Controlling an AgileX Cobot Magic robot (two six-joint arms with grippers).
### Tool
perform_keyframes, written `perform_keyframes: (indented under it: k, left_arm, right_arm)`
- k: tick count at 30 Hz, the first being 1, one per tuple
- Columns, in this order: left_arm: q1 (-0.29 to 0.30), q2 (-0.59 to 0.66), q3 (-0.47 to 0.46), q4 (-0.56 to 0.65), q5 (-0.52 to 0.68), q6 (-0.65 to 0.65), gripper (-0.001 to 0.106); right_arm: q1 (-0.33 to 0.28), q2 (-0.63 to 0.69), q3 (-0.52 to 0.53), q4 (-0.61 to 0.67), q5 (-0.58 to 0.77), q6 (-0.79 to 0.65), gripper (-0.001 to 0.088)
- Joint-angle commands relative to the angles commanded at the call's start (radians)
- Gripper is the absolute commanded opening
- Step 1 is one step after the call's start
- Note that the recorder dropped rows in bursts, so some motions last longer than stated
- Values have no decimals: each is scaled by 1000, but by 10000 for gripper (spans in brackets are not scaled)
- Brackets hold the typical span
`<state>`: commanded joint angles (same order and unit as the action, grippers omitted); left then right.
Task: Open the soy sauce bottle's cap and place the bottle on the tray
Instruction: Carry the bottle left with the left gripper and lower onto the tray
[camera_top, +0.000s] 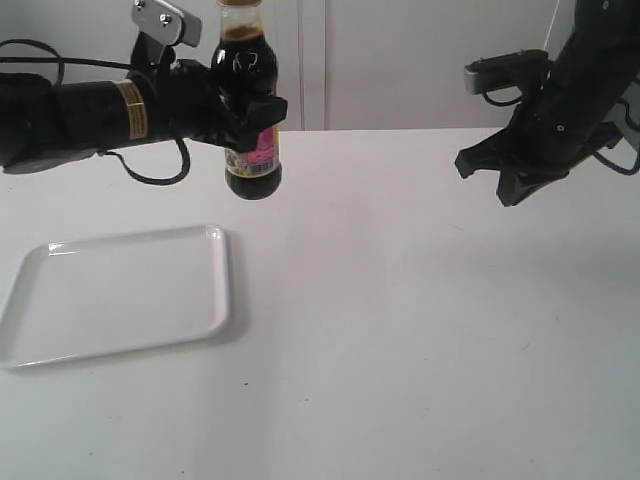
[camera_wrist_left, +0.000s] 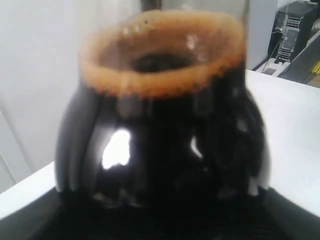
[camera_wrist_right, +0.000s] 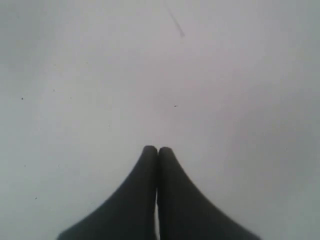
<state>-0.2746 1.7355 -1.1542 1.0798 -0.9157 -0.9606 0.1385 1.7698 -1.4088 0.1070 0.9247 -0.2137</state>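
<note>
The left claw (camera_top: 252, 120) is clamped on the small clear plastic soy sauce bottle (camera_top: 250, 65) with its dark liquid and pink, yellow and green label. It holds the bottle upright in the air, well clear of the white tabletop (camera_top: 400, 320). The black fingers pinch the body at the top of the label. Up close from the left wrist, a ring of brown foam sits on the liquid in the bottle's shoulder (camera_wrist_left: 160, 150). The golden-tan round cap (camera_top: 240, 3) is cut off by the top edge of the exterior view, so I cannot tell whether it is flipped open.

The flat white rectangular plastic tray (camera_top: 224, 290) lies on the table, nearer the camera and to the left of the bottle, with nothing on it.

Over on the right, the right claw (camera_wrist_right: 158, 150) hangs above the bare table with its two dark fingertips pressed together, gripping nothing.
</note>
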Motion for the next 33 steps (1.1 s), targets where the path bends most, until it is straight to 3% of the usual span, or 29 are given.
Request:
perform_keyframes:
  k: [6, 11, 16, 24, 33]
  left_arm:
    - [65, -116, 118, -5, -3, 41, 0]
    - [74, -187, 229, -69, -11, 129, 0]
    - [81, -204, 322, -173, -21, 186, 0]
    - [137, -204, 434, -321, -149, 307, 0]
    - [150, -186, 498, -420, -156, 398, 0]
  right_arm:
    - [0, -88, 164, 74, -100, -53, 0]
    - [0, -137, 290, 105, -169, -102, 0]
    - [0, -162, 324, 146, -199, -111, 0]
    - [0, -162, 379, 214, -265, -159, 0]
    - [0, -162, 386, 214, -277, -159, 0]
